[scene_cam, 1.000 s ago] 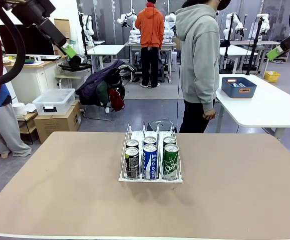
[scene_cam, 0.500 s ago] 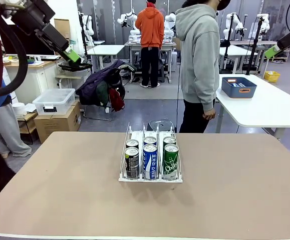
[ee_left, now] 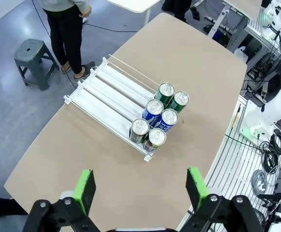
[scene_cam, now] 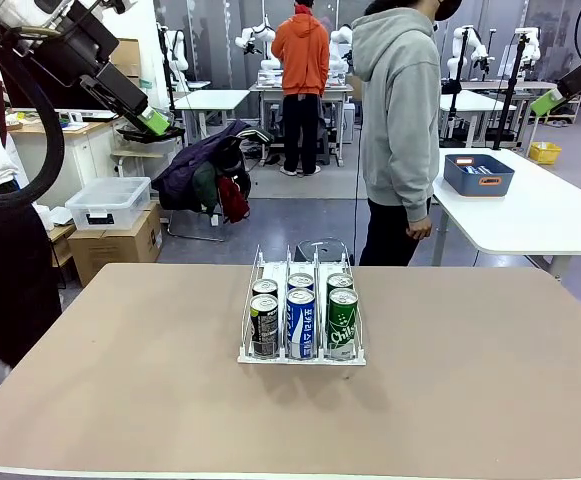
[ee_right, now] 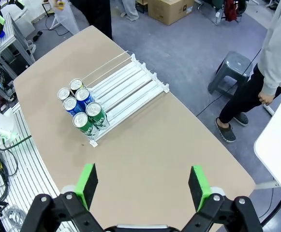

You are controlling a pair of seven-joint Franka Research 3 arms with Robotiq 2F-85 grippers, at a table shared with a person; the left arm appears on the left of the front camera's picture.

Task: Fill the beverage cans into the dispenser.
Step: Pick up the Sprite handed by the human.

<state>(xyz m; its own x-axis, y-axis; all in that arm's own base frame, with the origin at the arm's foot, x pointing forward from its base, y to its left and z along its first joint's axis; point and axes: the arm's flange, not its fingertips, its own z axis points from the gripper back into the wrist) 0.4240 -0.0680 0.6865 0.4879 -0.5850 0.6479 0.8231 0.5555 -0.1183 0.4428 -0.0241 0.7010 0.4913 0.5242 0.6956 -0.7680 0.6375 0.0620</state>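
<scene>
Beverage cans [scene_cam: 300, 315], six in all, stand two deep in each of the three lanes at the near end of the dispenser [ee_left: 109, 92], far below both arms. The left end effector [ee_left: 141, 186] hangs high off the dispenser's left side, fingers spread wide and gripping nothing. The right end effector [ee_right: 143, 182] is likewise splayed, high off the dispenser's right. Bare table [scene_cam: 120, 380] surrounds the dispenser on every side but the far one, which reaches the table's edge. Beyond the dispenser's far end, past the table edge, are a person [scene_cam: 400, 110] and a grey stool [ee_left: 31, 55].
</scene>
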